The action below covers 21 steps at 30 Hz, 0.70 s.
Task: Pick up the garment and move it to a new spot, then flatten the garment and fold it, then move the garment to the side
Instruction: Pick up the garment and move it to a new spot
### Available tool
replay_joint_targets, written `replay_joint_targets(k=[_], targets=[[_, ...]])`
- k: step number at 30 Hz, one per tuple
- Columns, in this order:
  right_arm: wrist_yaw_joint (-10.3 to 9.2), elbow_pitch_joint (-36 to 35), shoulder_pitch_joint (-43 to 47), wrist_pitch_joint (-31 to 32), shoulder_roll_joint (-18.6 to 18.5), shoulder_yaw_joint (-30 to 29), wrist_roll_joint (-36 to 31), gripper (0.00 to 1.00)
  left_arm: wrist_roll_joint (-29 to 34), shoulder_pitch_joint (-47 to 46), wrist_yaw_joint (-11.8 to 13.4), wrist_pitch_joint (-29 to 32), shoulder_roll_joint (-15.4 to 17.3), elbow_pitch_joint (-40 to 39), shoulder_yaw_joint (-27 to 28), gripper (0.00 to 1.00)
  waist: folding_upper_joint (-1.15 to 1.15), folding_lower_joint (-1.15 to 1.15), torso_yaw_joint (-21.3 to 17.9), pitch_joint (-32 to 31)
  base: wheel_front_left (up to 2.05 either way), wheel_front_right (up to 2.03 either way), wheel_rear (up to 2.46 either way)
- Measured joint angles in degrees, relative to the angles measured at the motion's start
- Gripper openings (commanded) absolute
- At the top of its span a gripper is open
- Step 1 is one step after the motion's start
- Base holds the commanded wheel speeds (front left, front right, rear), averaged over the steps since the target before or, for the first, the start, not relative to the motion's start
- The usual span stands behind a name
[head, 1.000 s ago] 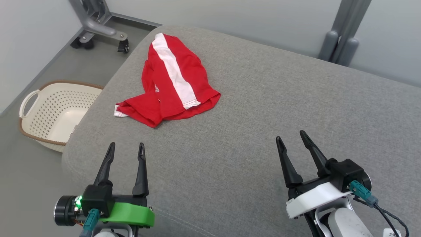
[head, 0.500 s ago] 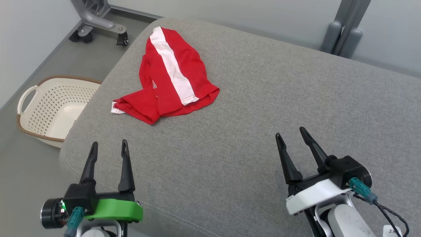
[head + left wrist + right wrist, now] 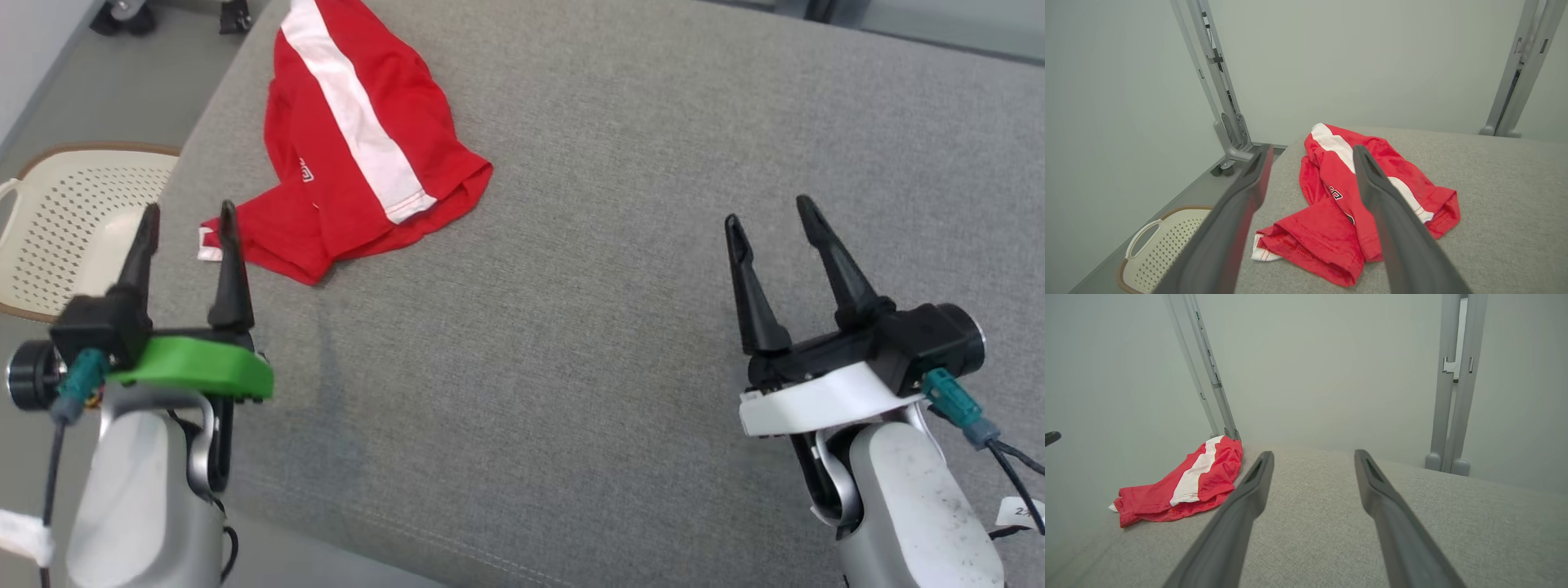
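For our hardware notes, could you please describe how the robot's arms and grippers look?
The left gripper has two tapered black fingers on a green mount; the right gripper has the same fingers on a white mount. Each carries a teal connector with a dark cable, above a grey forearm.

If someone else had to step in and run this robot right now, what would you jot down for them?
Left gripper: open, empty, near the closest corner of the garment.
Right gripper: open, empty, over bare cushion, far to the right.
The garment: red, crumpled on the cushion's far-left part; a basket sits on the floor past that edge.
Done: nothing; not yet picked up.
Left: pick up, relocate, flatten, fold, move aside.
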Motion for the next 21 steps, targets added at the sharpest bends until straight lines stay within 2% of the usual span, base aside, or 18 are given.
replay_joint_targets(k=[4,8,12,14,17,21], targets=[[0.00,-2.43,-1.05,-0.01,-0.99,-0.64,-0.68,1.00,-3.45,-7.46,-1.65,5.02,2.86,4.85,-0.85,1.00,0.00,0.00,-1.75,3.65,0.00,0.00,0.00],[0.00,-4.57,-2.27,0.33,-1.57,-0.54,-1.55,1.00,-6.69,-13.82,-2.23,11.10,5.83,8.82,-3.82,1.00,0.00,0.01,-3.51,6.92,0.00,0.00,0.00],[0.00,-6.49,-3.26,0.97,-1.85,-0.18,-2.13,1.00,-16.66,-18.78,-2.32,19.22,7.79,12.25,-9.43,1.00,0.00,0.01,-5.43,10.03,0.00,0.00,0.00],[0.00,-7.39,-3.54,1.57,-1.87,0.04,-2.46,1.00,-20.25,-20.65,-2.32,23.61,10.04,13.68,-13.13,1.00,0.00,0.01,-6.43,11.47,0.00,0.00,0.00],[0.00,-9.21,-4.13,2.46,-1.68,0.70,-2.85,1.00,-25.25,-23.30,-2.32,27.43,12.92,16.05,-16.35,1.00,0.00,0.01,-7.73,13.35,0.00,0.00,0.00],[0.00,-11.28,-4.27,3.37,-1.49,1.52,-3.12,1.00,-28.81,-26.39,-2.32,30.78,15.46,20.15,-20.02,1.00,0.00,0.01,-9.40,15.34,0.00,0.00,0.00]])
